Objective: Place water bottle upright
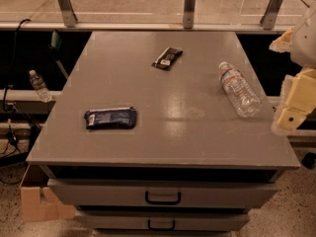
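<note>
The water bottle is clear ribbed plastic with a white cap and a white label printed in red and blue. It lies on its side near the right edge of the grey table top, with its cap pointing toward the far side. My gripper, pale yellow and white, hangs at the right edge of the view. It is just beyond the table's right edge, to the right of the bottle and apart from it, and it holds nothing.
A dark blue snack bag lies front left on the table and a black packet lies at the far middle. A much smaller clear bottle stands on a ledge off to the left. Drawers are below and a cardboard box is on the floor at left.
</note>
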{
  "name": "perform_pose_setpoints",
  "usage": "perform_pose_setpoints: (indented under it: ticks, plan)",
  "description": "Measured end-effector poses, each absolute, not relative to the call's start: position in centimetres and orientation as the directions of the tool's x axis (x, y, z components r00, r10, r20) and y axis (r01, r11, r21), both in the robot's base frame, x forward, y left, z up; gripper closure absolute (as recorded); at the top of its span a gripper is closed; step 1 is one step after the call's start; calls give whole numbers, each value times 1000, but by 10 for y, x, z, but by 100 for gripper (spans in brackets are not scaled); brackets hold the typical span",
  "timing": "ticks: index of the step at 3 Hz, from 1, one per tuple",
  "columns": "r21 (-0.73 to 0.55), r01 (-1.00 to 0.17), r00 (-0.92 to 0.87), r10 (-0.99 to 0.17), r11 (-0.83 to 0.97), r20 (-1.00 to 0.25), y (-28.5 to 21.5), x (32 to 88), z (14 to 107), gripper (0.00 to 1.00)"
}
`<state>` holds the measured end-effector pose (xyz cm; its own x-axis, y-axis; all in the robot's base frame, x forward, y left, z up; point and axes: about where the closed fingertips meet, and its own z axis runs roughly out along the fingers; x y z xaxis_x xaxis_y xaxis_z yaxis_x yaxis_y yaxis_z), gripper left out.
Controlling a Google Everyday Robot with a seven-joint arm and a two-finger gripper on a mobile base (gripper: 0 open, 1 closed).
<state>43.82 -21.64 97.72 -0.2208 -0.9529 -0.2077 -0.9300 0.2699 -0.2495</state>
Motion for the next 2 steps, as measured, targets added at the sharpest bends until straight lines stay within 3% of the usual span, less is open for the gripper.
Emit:
perform_pose_setpoints:
  ticks: [2]
  plan:
    - [-256,-931,-204,-953,260,-225,-213,457,978,0]
